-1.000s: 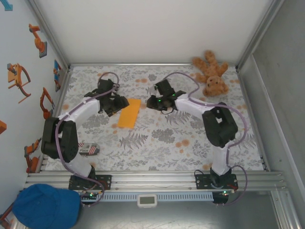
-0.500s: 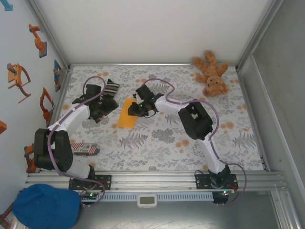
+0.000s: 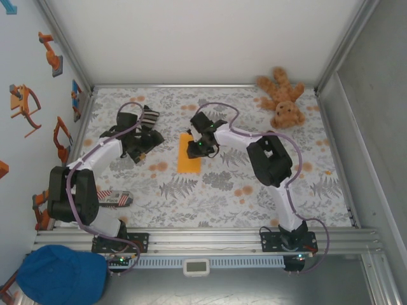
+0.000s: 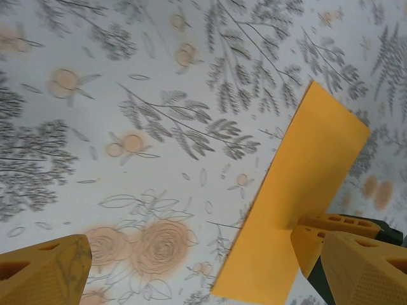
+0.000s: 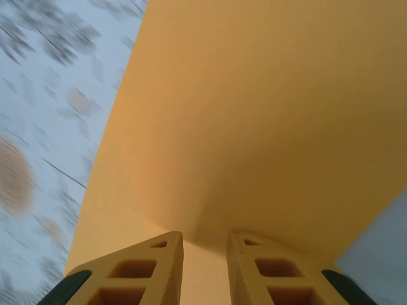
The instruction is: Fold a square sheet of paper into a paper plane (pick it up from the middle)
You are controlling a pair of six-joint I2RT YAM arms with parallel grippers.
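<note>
The square sheet of paper (image 3: 188, 157), folded into a narrow orange-yellow strip, lies lengthwise on the floral table left of centre. My right gripper (image 3: 199, 147) is on its upper right part. In the right wrist view the sheet (image 5: 254, 114) spreads under the right gripper (image 5: 205, 236), whose jaws stand narrowly apart with their tips pressed on the paper and a strip of it between them. My left gripper (image 3: 140, 151) hangs open to the left, clear of the sheet. In the left wrist view the paper (image 4: 299, 190) lies beside the right finger of the left gripper (image 4: 203, 254).
A brown teddy bear (image 3: 283, 95) lies at the back right. A striped sock (image 3: 149, 119) sits behind the left gripper, and another striped item (image 3: 116, 199) lies by the left arm's base. A blue cap (image 3: 60, 273) rests off the table at the front left. Walls close the sides.
The right gripper reached left onto the paper, then slid it right and turned it straight. The left gripper drew back to the left and opened wider.
</note>
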